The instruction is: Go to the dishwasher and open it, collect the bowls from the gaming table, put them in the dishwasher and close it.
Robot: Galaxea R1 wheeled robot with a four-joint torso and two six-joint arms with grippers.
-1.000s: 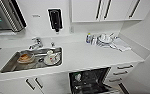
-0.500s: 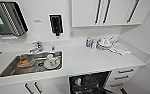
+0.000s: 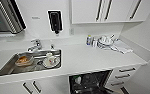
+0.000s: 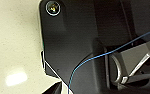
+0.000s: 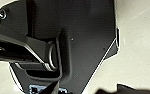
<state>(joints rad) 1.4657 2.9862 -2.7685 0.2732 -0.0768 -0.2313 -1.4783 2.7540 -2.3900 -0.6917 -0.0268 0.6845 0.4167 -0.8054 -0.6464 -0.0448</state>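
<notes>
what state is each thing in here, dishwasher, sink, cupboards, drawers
dishwasher: open, dark inside showing below the counter
sink: holds dishes, including a cup on a plate and a clear container with something orange
tap: no running water to be seen
upper cupboards: doors shut
drawers: shut
white dishes: stacked on the counter by the wall

- White tabletop [image 3: 91,58], straight, running into right-hand corner.
- Steel sink [image 3: 8,68] set into tabletop, chrome tap [image 3: 35,45] behind.
- White wall cabinets [image 3: 108,10] with dark bar handles.
- Black soap dispenser [image 3: 55,21] on white wall.
- White drawers [image 3: 124,75] below, dark handles.
- Pale speckled floor [image 4: 13,50].
</notes>
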